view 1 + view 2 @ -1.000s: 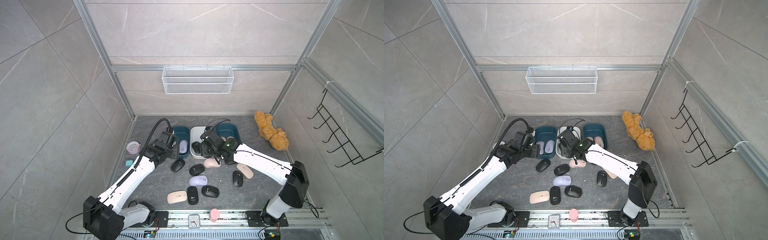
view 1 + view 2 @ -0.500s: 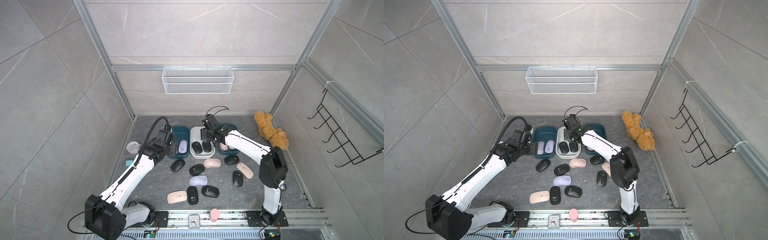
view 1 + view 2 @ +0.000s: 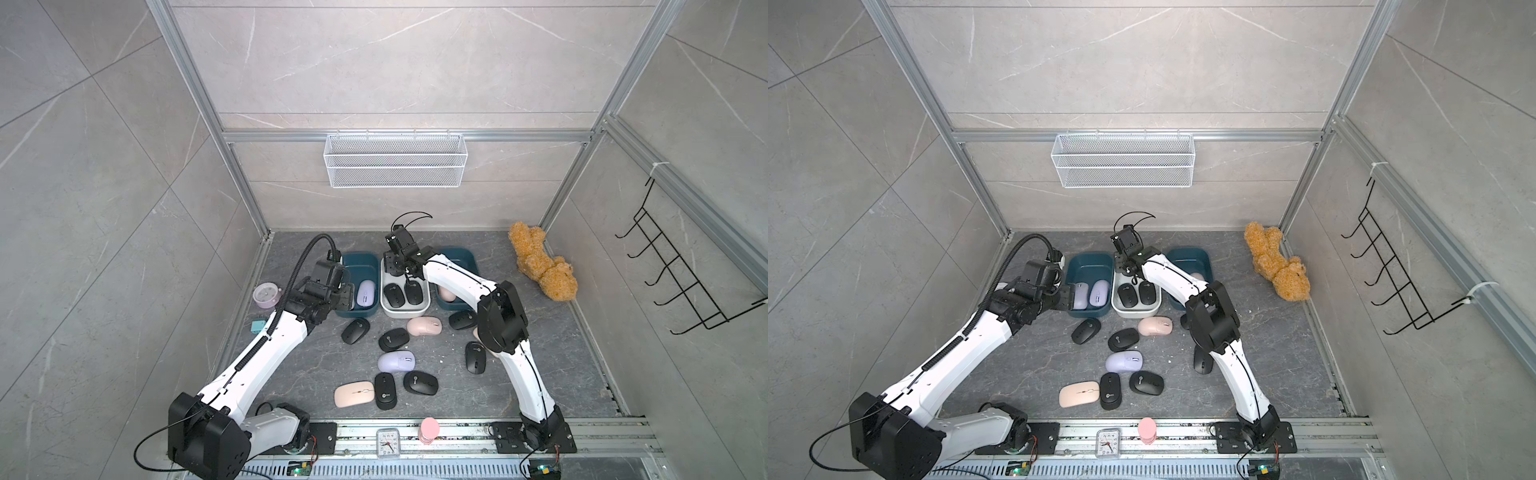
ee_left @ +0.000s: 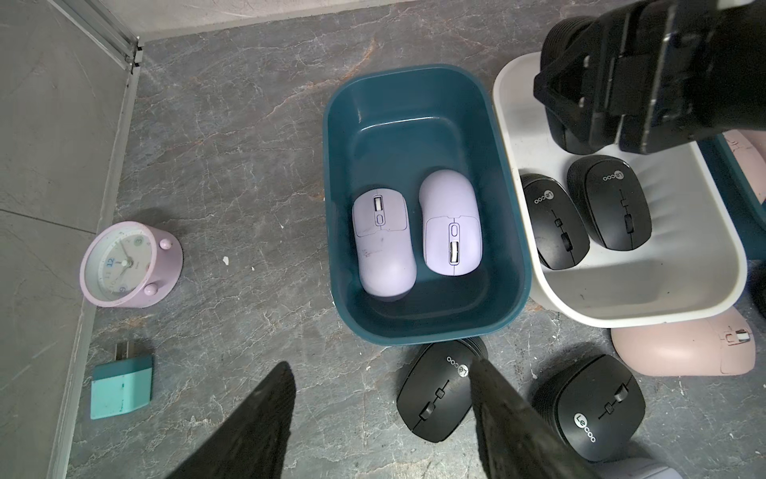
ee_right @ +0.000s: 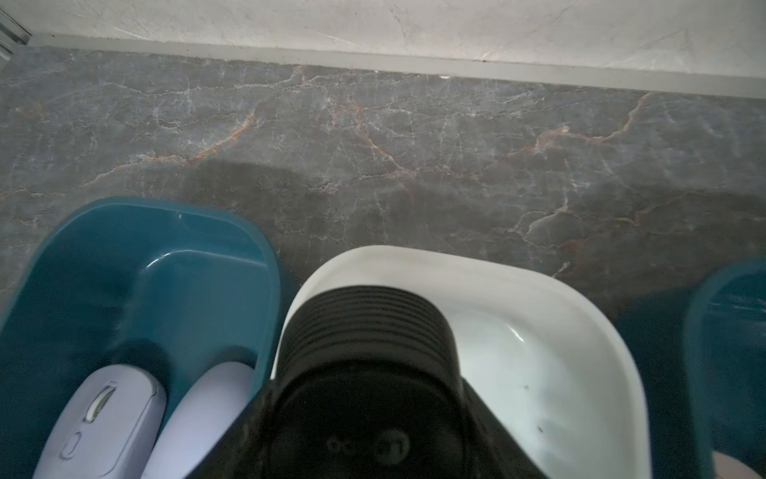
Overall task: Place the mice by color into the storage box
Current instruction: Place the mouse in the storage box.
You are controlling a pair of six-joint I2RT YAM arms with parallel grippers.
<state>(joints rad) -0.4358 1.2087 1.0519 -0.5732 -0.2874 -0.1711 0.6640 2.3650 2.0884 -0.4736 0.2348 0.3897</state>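
The right claw (image 3: 395, 269) grips a black mouse (image 5: 364, 331) over the white box's (image 5: 539, 282) bare far end, apparently mid-placement and next needing a gentle release, while the left claw (image 4: 379, 369) hangs open and empty.

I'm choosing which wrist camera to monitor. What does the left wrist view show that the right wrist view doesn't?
Only the left wrist view: the alarm clock, a teal plug, two black mice lying in the white bin, and loose mice on the floor. Only the right wrist view: the white bin's empty far end. Both: the teal bin with two purple mice, the white bin, and the black mouse held in the right gripper.
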